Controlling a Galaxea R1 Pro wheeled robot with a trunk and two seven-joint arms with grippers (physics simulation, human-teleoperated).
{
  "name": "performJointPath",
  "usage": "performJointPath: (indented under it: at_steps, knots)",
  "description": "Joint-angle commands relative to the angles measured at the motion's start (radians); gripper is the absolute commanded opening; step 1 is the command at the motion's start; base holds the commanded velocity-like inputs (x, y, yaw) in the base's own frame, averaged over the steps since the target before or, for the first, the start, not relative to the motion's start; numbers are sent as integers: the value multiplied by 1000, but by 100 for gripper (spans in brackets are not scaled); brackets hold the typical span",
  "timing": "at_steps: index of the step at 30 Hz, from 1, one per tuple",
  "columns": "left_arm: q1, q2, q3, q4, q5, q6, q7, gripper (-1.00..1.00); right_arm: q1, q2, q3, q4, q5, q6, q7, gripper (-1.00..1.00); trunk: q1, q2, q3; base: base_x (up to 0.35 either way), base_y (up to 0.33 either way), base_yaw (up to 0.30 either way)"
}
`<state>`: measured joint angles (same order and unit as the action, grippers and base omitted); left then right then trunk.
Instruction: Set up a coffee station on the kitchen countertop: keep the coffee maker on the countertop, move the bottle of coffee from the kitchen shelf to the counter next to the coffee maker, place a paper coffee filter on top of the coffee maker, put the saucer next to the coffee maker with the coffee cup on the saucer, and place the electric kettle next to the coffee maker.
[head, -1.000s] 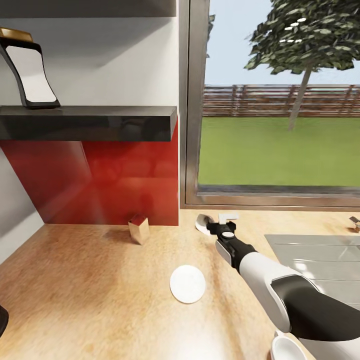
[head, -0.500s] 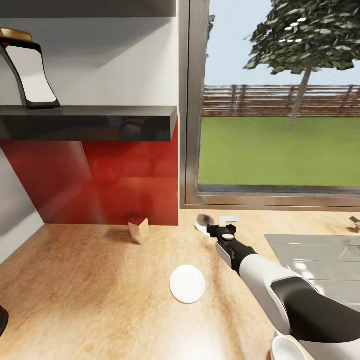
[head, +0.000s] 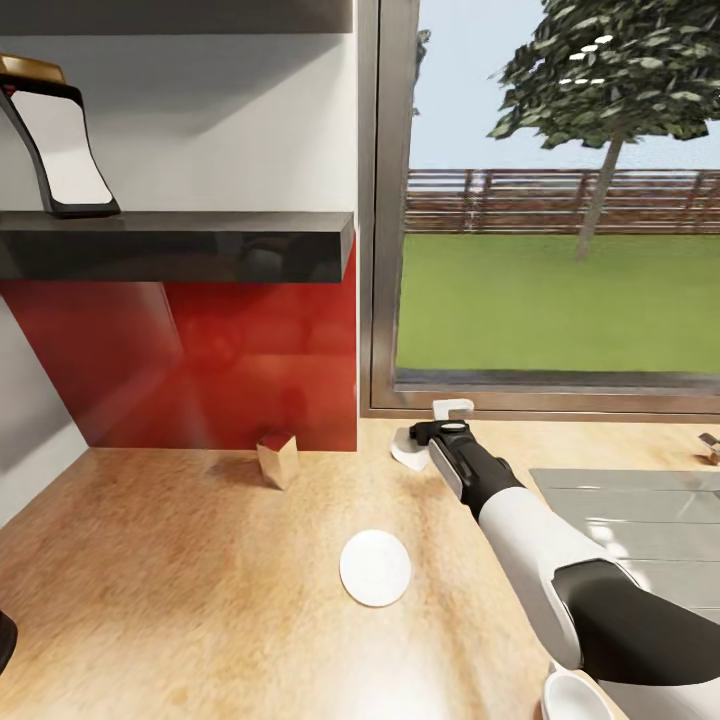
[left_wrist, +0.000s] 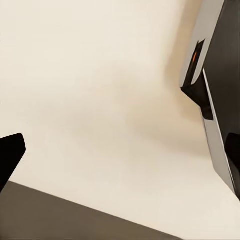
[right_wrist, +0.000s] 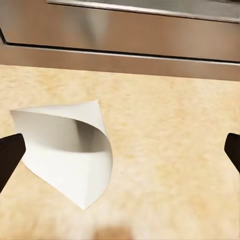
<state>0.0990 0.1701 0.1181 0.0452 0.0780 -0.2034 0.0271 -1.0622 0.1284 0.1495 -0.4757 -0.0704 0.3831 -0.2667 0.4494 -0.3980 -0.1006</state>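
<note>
My right tool (head: 447, 420) just pushed fwd toward the window vs a sec ago, now over the thin white paper cone filter (right_wrist: 70, 150) lying on the light speckled desk (head: 200, 560) by the sill. Tool spread wide, filter not gripped yet, off to one side. Flat round white saucer (head: 375, 567) sits well behind. Left tool (left_wrist: 120, 155): wide too, holding nothing. Next: descend & pinch, I reckon

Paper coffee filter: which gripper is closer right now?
Right. The right gripper is open and right beside the paper coffee filter by the window frame. The left gripper faces a plain pale surface, the filter not before it.
</note>
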Motion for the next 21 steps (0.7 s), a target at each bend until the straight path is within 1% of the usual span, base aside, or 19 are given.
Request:
performJointPath:
  at_steps: [1, 2, 6, 8, 10, 21]
  knots:
    - [-1, 1, 4, 2, 6, -5, -2, 100, -1, -1, 7, -2, -8, 6, -8, 100, 1, -2, -3, 0, 0, 0]
    - [-1, 1, 4, 2, 5, -5, -2, 100, -1, -1, 7, -2, -8, 6, -8, 100, 1, -2, -4, 0, 0, 0]
    - [-1, 0, 3, 2, 5, 2, -3, 100, -1, -1, 5, -3, -7, 7, -8, 100, 16, -30, -22, 0, 0, 0]
    - [-1, -1, 3, 1, 5, 31, -1, 100, -1, -1, 5, -4, -7, 7, -8, 100, 24, -44, -32, 0, 0, 0]
    - [-1, -1, 3, 2, 5, 40, -1, 100, -1, -1, 4, -4, -8, 7, -8, 100, 31, -58, -41, 0, 0, 0]
    - [1, 0, 3, 2, 5, 44, -1, 100, -1, -1, 4, -6, -7, 7, -8, 100, 73, -135, -93, 0, 0, 0]
